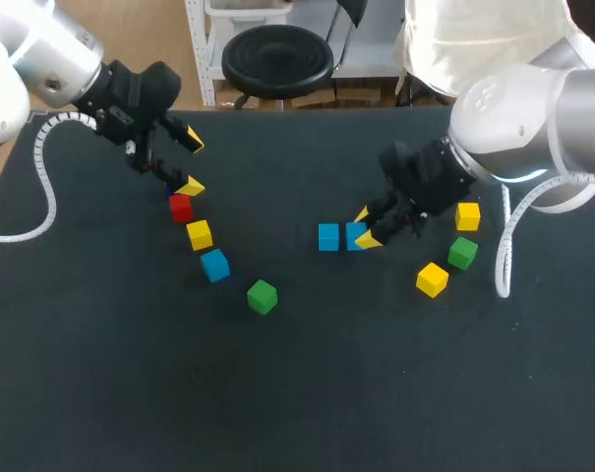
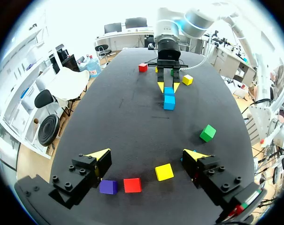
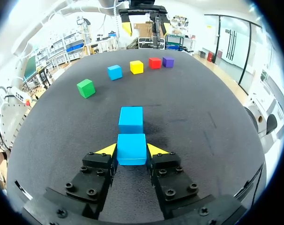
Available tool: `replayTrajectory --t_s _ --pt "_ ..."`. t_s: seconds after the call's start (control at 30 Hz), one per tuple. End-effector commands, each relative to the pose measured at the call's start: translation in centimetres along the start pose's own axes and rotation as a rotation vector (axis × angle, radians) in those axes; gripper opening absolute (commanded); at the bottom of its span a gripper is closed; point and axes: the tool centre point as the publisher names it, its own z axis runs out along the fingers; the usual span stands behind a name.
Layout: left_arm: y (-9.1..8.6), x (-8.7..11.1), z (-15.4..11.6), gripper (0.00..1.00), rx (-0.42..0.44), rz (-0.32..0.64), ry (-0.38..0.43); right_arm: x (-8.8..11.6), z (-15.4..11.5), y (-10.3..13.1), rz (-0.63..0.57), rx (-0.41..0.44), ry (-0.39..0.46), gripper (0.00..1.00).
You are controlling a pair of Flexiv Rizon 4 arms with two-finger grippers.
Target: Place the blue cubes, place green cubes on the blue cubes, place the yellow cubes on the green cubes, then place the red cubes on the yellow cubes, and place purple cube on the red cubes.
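Gripper on right (image 3: pixel 132 151) pinches blue cube (image 3: pixel 131 146) just beside second blue cube (image 3: pixel 131 120); left gripper (image 2: pixel 146 155) spread over red cube (image 2: pixel 132 184).

Bright, even light from overhead; the dark table (image 1: pixel 307 393) shows only faint, soft shadows; the 2 wrist views wash out white beyond it.

The plain black worktop (image 1: pixel 297 393) carries blue cubes (image 1: pixel 327 237), green cubes (image 1: pixel 262 296), yellow cubes (image 1: pixel 432 279), red cubes (image 1: pixel 181 207) and a purple cube (image 2: pixel 108 187). The left hand (image 1: pixel 192 164) and right hand (image 1: pixel 365 227) are black, yellow-tipped.
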Motion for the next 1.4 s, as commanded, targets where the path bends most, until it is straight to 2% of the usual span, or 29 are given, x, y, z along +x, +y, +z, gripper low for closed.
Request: replayTrajectory --t_s 0.03,0.23,0.3,0.4,0.43,0.47,0.83,1.27,1.4 --pt "-0.1 0.0 0.0 1.00 -0.002 0.001 0.000 0.2 0.2 0.0 0.002 -0.004 -0.003 0.00" --pt "-0.1 0.0 0.0 1.00 -0.002 0.001 0.000 0.2 0.3 -0.1 0.004 -0.009 -0.005 0.00" --pt "-0.1 0.0 0.0 1.00 -0.002 0.001 0.000 0.2 0.3 -0.1 0.006 -0.011 -0.005 0.25" --pt "-0.1 0.0 0.0 1.00 -0.002 0.001 0.000 0.3 0.3 -0.1 0.010 -0.013 -0.007 0.48" --pt "-0.1 0.0 0.0 1.00 -0.002 0.001 0.000 0.3 0.3 -0.1 0.011 -0.013 -0.007 0.77" --pt "-0.1 0.0 0.0 1.00 -0.002 0.001 0.000 0.3 0.3 -0.1 0.012 -0.014 -0.007 1.00" --pt "-0.1 0.0 0.0 1.00 -0.002 0.001 0.000 0.3 -0.2 0.3 0.016 -0.003 -0.010 1.00" --pt "-0.1 0.0 0.0 1.00 -0.002 0.001 0.000 0.7 -4.0 2.6 0.031 0.106 -0.013 1.00" --pt "-0.1 0.0 0.0 1.00 -0.002 0.001 0.000 1.0 -5.4 3.2 0.025 0.140 -0.049 1.00"
